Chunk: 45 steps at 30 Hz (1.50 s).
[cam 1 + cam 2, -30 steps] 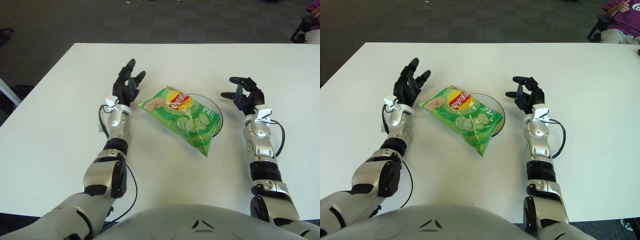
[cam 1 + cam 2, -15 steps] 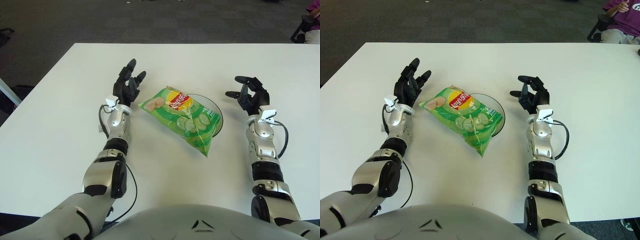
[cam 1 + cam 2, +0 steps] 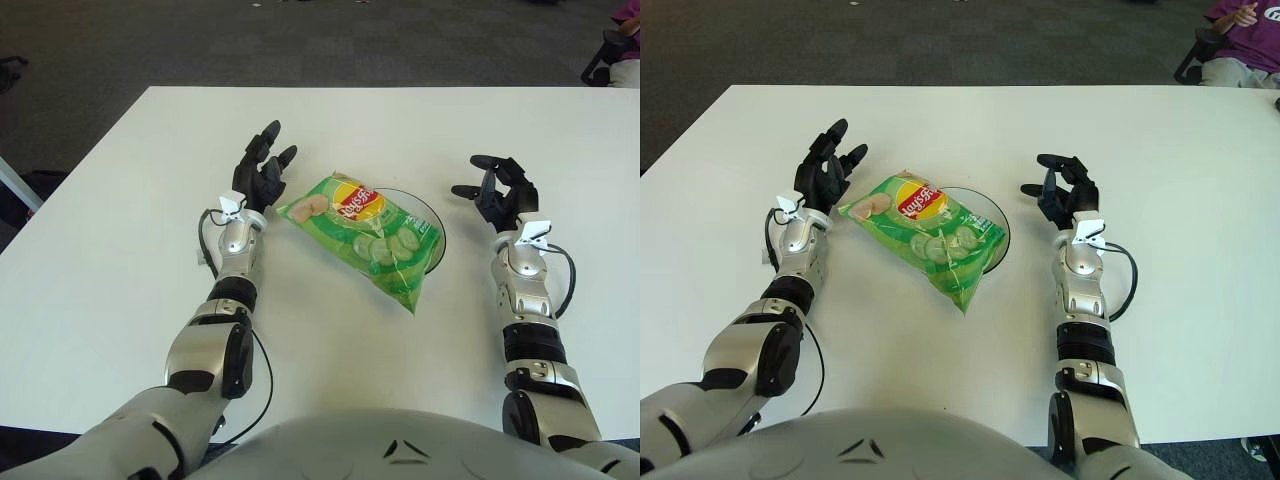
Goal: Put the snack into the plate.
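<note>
Green foil crisp bag (image 3: 365,238) is laid across clear glass plate (image 3: 434,225), overhanging onto white tabletop (image 3: 120,250).
Left hand (image 3: 262,170) and right hand (image 3: 500,190) are held spread, empty, flanking it, apparently released.

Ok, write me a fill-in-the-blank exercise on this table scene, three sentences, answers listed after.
1. The green crinkly chip bag lies partly over the clear round ____, one end on the white table.
2. The black three-fingered left hand, fingers spread, shows beside the bag's ____ end.
3. The black three-fingered right hand holds ____.

Missing words: plate; left; nothing
</note>
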Each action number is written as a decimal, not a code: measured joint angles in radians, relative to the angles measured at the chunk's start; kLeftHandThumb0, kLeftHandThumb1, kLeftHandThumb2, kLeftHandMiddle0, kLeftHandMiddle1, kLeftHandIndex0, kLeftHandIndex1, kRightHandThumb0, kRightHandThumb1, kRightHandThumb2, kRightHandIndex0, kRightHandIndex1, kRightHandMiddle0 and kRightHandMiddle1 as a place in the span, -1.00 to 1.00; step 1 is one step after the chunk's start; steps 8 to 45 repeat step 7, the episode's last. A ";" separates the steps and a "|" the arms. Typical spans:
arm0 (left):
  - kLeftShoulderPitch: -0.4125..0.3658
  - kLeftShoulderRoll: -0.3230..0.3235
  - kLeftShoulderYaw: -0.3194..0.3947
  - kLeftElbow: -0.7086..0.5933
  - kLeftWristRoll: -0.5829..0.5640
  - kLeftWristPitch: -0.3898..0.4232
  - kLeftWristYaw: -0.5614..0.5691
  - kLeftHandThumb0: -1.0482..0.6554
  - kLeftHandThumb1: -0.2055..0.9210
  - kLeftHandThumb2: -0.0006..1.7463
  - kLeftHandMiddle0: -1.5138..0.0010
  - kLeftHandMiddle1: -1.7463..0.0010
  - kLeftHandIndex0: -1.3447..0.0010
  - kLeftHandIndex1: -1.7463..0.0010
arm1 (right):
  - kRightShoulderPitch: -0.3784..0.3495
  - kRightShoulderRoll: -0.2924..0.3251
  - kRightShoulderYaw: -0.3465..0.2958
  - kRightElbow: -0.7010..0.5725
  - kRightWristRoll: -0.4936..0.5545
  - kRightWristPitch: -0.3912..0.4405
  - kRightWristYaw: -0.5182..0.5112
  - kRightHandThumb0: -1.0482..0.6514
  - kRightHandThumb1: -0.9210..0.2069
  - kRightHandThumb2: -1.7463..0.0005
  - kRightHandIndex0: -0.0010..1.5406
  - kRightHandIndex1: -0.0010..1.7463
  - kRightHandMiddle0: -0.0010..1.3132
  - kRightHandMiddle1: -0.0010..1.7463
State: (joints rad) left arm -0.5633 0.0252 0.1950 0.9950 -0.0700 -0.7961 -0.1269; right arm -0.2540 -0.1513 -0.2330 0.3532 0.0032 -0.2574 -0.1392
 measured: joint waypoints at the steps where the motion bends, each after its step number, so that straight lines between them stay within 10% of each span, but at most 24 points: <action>1: 0.005 0.008 -0.013 -0.001 0.034 0.000 0.030 -0.31 1.00 -0.27 -0.02 0.97 0.32 0.70 | -0.001 0.000 0.000 0.004 -0.002 -0.002 -0.001 -0.37 -1.00 0.18 0.39 -0.53 -0.20 -0.13; 45: 0.010 0.036 -0.064 -0.013 0.139 0.011 0.141 -0.25 1.00 -0.34 -0.10 0.93 0.13 0.64 | -0.004 0.000 0.002 0.025 -0.009 -0.005 -0.006 -0.37 -1.00 0.18 0.40 -0.54 -0.20 -0.13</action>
